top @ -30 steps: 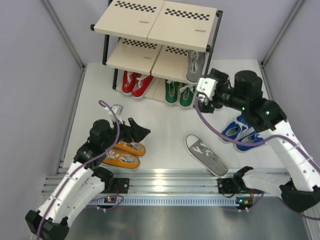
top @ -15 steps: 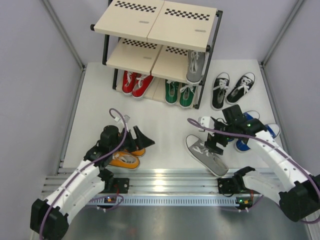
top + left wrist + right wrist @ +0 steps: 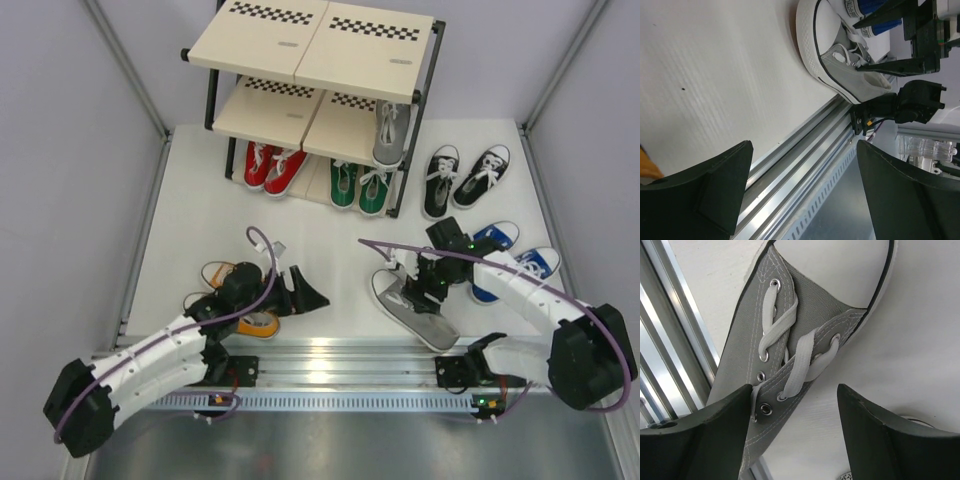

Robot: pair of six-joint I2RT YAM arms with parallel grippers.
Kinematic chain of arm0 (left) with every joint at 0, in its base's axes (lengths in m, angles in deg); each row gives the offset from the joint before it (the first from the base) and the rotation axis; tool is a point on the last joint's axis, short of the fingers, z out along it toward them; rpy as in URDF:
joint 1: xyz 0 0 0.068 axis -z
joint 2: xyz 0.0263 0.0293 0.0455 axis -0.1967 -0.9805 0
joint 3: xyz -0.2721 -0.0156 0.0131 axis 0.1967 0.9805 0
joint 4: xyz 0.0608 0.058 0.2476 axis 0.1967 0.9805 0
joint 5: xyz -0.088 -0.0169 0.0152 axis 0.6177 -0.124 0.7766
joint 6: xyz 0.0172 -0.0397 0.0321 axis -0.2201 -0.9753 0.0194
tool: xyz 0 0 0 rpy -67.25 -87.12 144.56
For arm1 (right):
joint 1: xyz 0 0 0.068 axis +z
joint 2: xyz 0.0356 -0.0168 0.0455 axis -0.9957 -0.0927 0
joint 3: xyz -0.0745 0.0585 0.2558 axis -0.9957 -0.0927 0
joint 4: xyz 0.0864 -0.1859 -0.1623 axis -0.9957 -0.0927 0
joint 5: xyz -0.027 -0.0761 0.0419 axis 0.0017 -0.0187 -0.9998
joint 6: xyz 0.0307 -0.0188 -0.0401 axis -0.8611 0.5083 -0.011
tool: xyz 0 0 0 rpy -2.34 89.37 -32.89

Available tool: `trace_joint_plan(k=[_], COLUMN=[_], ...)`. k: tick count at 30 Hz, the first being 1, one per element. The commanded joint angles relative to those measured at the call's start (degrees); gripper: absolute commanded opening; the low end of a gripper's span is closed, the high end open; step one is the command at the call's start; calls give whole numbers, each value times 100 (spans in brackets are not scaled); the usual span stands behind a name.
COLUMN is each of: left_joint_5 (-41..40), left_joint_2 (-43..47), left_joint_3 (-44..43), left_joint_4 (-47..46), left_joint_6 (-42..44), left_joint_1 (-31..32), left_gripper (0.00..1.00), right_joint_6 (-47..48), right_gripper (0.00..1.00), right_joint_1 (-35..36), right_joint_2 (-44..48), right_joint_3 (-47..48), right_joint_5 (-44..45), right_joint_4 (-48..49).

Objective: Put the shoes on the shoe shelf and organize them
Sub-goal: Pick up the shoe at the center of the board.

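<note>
Near the left of the tabletop (image 3: 330,240), left tool (image 3: 305,297) hangs just right of the orange sneakers (image 3: 260,322), fingers wide apart, empty. Centre-right, right tool (image 3: 418,290) sits low over the lone grey sneaker (image 3: 425,322) lying on the tabletop, fingers apart either side of one of its side walls, no clamp seen. Step in hand looks like this shoe's pickup; next calls for pinching the upper, then carrying it to the shoe shelf (image 3: 330,40), beside its grey mate (image 3: 390,132) on the middle tier.
</note>
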Motion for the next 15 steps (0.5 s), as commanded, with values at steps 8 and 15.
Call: trace_joint_plan(k=[8,15], left_joint_5=[-1249,-1883], left_joint_2=[-1420,-2333], left_joint_3=[105,-307], left_joint_4=[-2563,-3311], left_joint_6=[-577,-612], left_joint_1=[1406,2293], left_gripper=[90,91], right_joint_6=[-392,-752], right_gripper=[0,0], right_joint_1=[74,-312], right_joint_2=[-434,-294], right_joint_3=[448,1334], right_joint_5=[-466,-1413], right_joint_4=[177,-175])
